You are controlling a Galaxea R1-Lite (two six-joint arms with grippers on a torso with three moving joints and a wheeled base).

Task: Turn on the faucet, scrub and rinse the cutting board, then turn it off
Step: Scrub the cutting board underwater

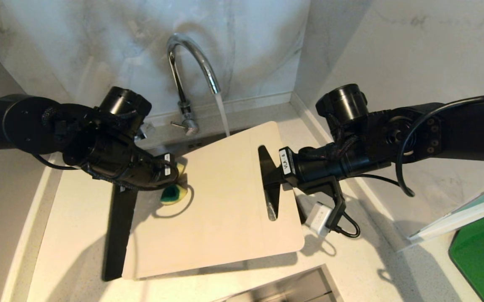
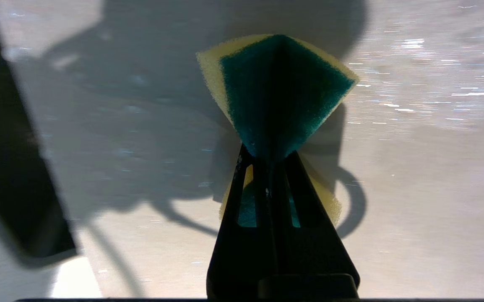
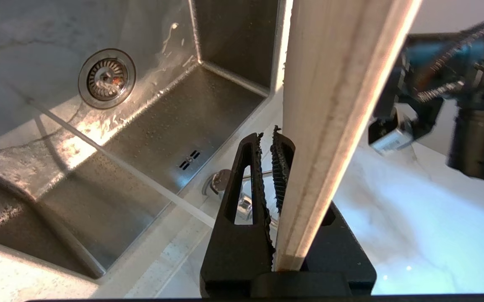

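The chrome faucet (image 1: pixel 187 75) stands at the back wall with water running from its spout down to the far edge of the cutting board (image 1: pixel 225 205). The pale beige board hangs tilted over the sink. My right gripper (image 1: pixel 272 180) is shut on its end by the handle slot; in the right wrist view the board's thin edge (image 3: pixel 330 126) is pinched in the right gripper (image 3: pixel 267 140). My left gripper (image 1: pixel 170 178) is shut on a folded yellow-and-green sponge (image 1: pixel 174 193), pressed on the board's left part. The sponge (image 2: pixel 275 92) sticks out past the left gripper (image 2: pixel 269 157).
The steel sink (image 3: pixel 154 138) with its drain (image 3: pixel 107 78) lies below the board. The faucet's side lever (image 1: pixel 181 124) points left at its base. A bright green mat (image 1: pixel 483 256) lies at the far right on the counter. Marble walls close the back and right.
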